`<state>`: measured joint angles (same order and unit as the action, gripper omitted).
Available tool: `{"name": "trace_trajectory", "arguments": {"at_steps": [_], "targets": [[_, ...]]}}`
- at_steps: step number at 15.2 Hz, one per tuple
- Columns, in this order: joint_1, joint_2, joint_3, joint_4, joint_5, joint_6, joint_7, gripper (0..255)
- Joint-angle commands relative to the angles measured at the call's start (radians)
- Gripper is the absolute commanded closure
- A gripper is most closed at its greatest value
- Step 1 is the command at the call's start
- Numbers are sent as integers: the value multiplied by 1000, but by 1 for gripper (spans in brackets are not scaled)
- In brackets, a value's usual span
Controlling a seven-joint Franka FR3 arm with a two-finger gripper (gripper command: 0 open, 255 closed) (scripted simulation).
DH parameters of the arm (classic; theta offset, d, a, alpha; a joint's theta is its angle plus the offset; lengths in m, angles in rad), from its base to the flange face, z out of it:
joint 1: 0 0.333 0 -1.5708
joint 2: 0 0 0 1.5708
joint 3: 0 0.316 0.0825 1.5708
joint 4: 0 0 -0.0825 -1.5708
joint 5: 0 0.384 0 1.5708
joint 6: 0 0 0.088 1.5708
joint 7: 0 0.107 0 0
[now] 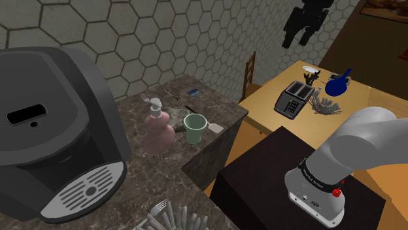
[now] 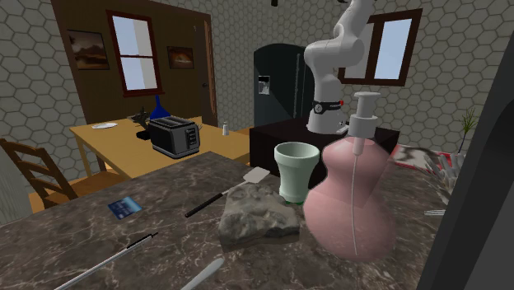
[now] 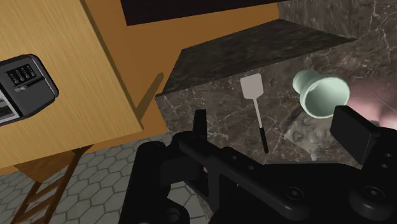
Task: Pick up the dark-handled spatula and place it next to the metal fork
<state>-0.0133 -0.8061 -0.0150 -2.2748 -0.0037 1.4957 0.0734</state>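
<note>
Overhead, claw (image 3: 275,127) spread; spatula (image 3: 253,88) flat on counter (image 3: 213,79).

Walls (image 1: 196,32): grey hexagon tiles beside me, brown wall (image 2: 91,91) farther off.
Windows (image 2: 136,49): two, bright, in dark frames.
Bench (image 2: 74,239): dark veined stone.
Table (image 2: 123,145): wooden, beyond my bench's edge, wooden chair (image 1: 251,68) beside it.
Floor (image 3: 102,191): grey hexagon tiles.

Built of rounded white links (image 1: 366,131), ringed by a black lettered band (image 1: 312,175), red button (image 1: 337,192) just below; ends in a blocky all-black gripper (image 3: 275,124).
</note>
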Motion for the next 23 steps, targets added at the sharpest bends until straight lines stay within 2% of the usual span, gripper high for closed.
{"name": "trace_trajectory", "arguments": {"at_steps": [1,12,18,23], "targets": [[0,0,0,0,0,0,0,0],[30,184,14,-206,9,400,-26,0],[45,359,23,-247,14,622,-40,0],[57,537,32,-239,16,798,-50,0]]}}
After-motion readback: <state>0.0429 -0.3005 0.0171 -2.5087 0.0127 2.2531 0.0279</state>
